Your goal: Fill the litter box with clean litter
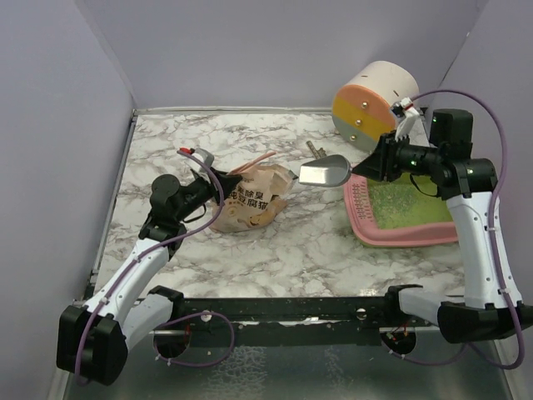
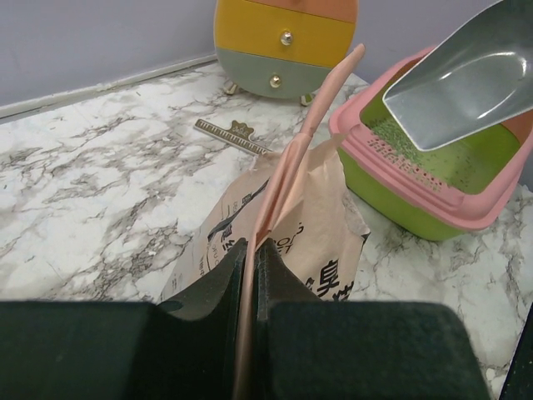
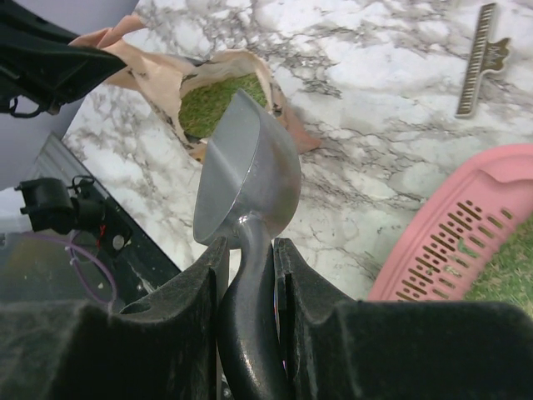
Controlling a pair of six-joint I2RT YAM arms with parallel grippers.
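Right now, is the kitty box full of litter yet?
Not yet. Done: some litter lies in the litter box. In hand: the right gripper holds the empty scoop between bag and box; the left gripper pinches the bag's top. Left: more scoops, since the bag has litter inside.

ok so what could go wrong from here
1. The left pincer pinches only a thin strip of the bag; if it slips or tears, the mouth may sag shut or litter may spill.
2. The bag's mouth looks narrow next to the scoop, so the scoop could snag the paper.
3. The right pincer holds the scoop by its handle alone; loaded, it might twist and drop granules on the table short of the box.
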